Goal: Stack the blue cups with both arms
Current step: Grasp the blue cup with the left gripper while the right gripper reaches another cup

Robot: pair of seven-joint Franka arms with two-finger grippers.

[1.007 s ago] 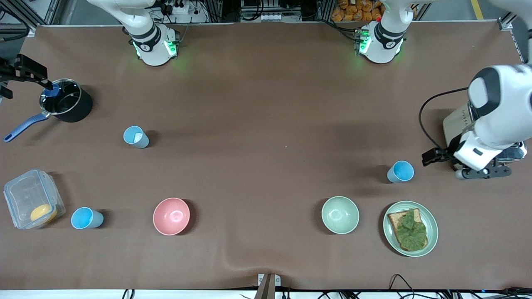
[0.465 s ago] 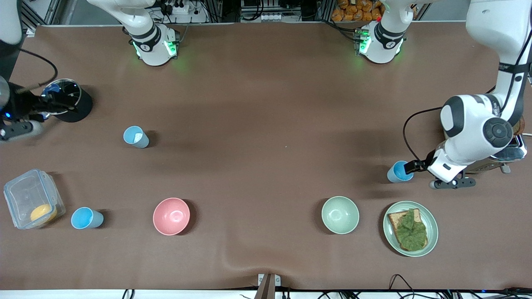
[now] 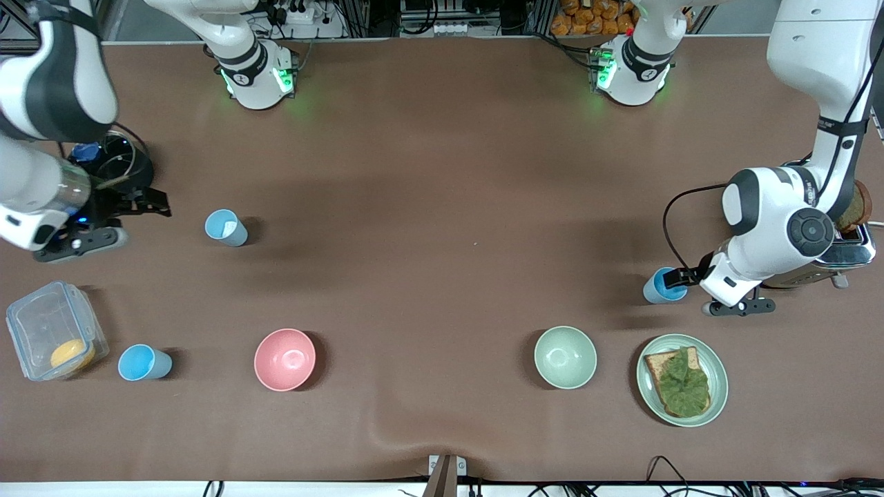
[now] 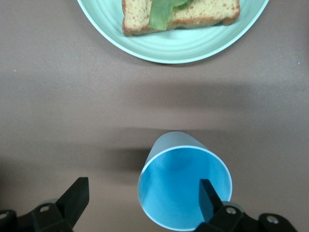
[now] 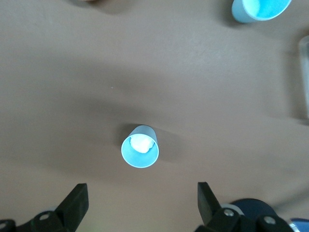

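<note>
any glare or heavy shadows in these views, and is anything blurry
Front view: green glow at both arm bases, soft shadows beside each blue cup, no strong glare. Left wrist view: sharp, a dark shadow band beside the cup under the open left gripper. Right wrist view: soft shadow by its cup; open right gripper; edges slightly smeared.

No text, label, brand, number or sign can be read on anything here; the round marks on the two arm bases at the counter's far edge are too small to make out
</note>
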